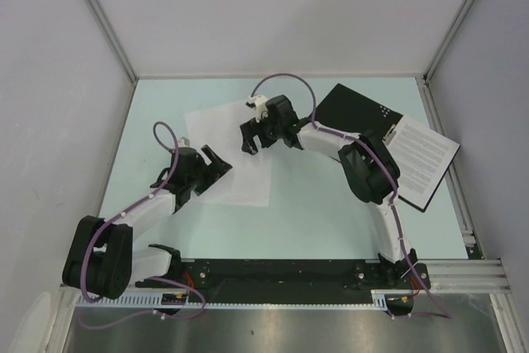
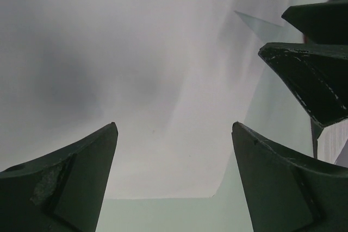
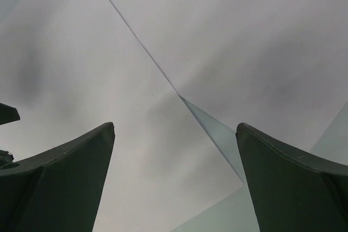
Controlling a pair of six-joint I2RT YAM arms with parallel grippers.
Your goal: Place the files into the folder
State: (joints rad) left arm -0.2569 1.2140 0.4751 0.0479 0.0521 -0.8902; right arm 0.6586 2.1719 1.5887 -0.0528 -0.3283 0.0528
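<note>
The folder (image 1: 355, 109) lies open at the right, black inside up with small white dots. A sheet with dense black text (image 1: 423, 155) rests on its right half. Two nearly blank white sheets (image 1: 216, 126) overlap on the table left of centre. My left gripper (image 1: 221, 160) is open and empty, low over their lower left part; the left wrist view shows white paper (image 2: 136, 80) between its fingers. My right gripper (image 1: 256, 140) is open and empty over the sheets' right side; the right wrist view shows the two overlapping sheets (image 3: 244, 36).
The pale green table (image 1: 322, 212) is walled by white panels at the back and sides. A metal rail (image 1: 463, 229) runs along the right edge. The right arm's elbow (image 1: 368, 173) overhangs the folder's near left part. The right gripper's fingers (image 2: 307, 74) show in the left wrist view.
</note>
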